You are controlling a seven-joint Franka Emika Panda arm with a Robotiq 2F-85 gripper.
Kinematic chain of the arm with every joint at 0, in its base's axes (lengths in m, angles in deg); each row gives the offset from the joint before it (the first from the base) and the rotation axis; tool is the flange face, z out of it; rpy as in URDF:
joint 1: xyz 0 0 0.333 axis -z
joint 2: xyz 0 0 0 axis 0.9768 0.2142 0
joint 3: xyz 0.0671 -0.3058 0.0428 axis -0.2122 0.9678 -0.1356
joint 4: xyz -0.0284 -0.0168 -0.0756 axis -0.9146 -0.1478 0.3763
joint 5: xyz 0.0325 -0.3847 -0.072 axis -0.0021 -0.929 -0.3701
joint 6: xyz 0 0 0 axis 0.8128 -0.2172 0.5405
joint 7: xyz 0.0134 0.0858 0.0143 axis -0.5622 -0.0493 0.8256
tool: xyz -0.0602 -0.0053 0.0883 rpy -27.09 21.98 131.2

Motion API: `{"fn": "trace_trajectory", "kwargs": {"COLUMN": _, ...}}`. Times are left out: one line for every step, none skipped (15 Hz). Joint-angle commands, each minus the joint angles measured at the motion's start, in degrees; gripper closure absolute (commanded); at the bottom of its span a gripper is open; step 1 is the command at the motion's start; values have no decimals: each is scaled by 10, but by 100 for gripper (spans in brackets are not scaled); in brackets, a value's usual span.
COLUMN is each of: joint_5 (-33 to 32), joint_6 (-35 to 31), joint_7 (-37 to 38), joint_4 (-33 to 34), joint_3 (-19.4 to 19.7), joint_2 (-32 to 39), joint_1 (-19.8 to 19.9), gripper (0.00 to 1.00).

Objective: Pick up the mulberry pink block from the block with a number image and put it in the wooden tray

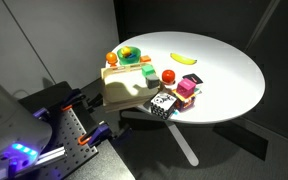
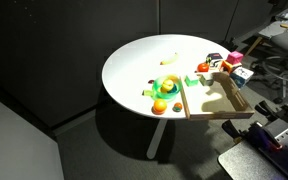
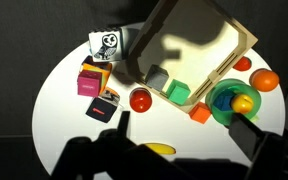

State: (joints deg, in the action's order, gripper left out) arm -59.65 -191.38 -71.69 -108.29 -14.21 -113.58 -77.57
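Round, smooth white table (image 1: 234,90); flat rectangular pale wooden tray (image 1: 124,92) with a low rim; gripper (image 3: 181,122), dark fingers spread apart and empty; mulberry pink block (image 1: 187,88), a plain cube just beside the tray, atop the red-orange-faced block with a number image (image 1: 182,100)

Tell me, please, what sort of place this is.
Probably a robotics lab: a white round table before dark wall panels, a perforated mounting plate beside it, and toys staged around a wooden tray.
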Motion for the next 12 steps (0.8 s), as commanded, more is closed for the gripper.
{"fn": "trace_trajectory", "kwargs": {"joint_5": -4, "joint_6": -7, "joint_7": 41, "joint_4": 31, "joint_3": -19, "joint_2": 44, "joint_1": 13, "gripper": 0}}
{"fn": "trace_trajectory", "kwargs": {"joint_5": -6, "joint_6": -12, "joint_7": 51, "joint_4": 34, "joint_3": -22, "joint_2": 55, "joint_1": 16, "gripper": 0}}
{"fn": "trace_trajectory", "kwargs": {"joint_5": -9, "joint_6": -16, "joint_7": 61, "joint_4": 39, "joint_3": -24, "joint_2": 68, "joint_1": 18, "gripper": 0}}
{"fn": "trace_trajectory", "kwargs": {"joint_5": -10, "joint_6": -19, "joint_7": 69, "joint_4": 44, "joint_3": -26, "joint_2": 80, "joint_1": 20, "gripper": 0}}
{"fn": "trace_trajectory", "kwargs": {"joint_5": -11, "joint_6": -21, "joint_7": 77, "joint_4": 50, "joint_3": -27, "joint_2": 94, "joint_1": 23, "gripper": 0}}
{"fn": "trace_trajectory", "kwargs": {"joint_5": -12, "joint_6": -22, "joint_7": 84, "joint_4": 57, "joint_3": -28, "joint_2": 107, "joint_1": 26, "gripper": 0}}
{"fn": "trace_trajectory", "kwargs": {"joint_5": -12, "joint_6": -26, "joint_7": 90, "joint_4": 63, "joint_3": -28, "joint_2": 121, "joint_1": 29, "gripper": 0}}
{"fn": "trace_trajectory", "kwargs": {"joint_5": -13, "joint_6": -28, "joint_7": 96, "joint_4": 71, "joint_3": -28, "joint_2": 135, "joint_1": 31, "gripper": 0}}
{"fn": "trace_trajectory", "kwargs": {"joint_5": -13, "joint_6": -30, "joint_7": 101, "joint_4": 78, "joint_3": -28, "joint_2": 148, "joint_1": 33, "gripper": 0}}
{"fn": "trace_trajectory", "kwargs": {"joint_5": -14, "joint_6": -30, "joint_7": 101, "joint_4": 88, "joint_3": -26, "joint_2": 164, "joint_1": 35, "gripper": 0}}
{"fn": "trace_trajectory", "kwargs": {"joint_5": -15, "joint_6": -29, "joint_7": 102, "joint_4": 97, "joint_3": -26, "joint_2": 176, "joint_1": 37, "gripper": 0}}
{"fn": "trace_trajectory", "kwargs": {"joint_5": -17, "joint_6": -29, "joint_7": 103, "joint_4": 107, "joint_3": -25, "joint_2": 191, "joint_1": 39, "gripper": 0}}
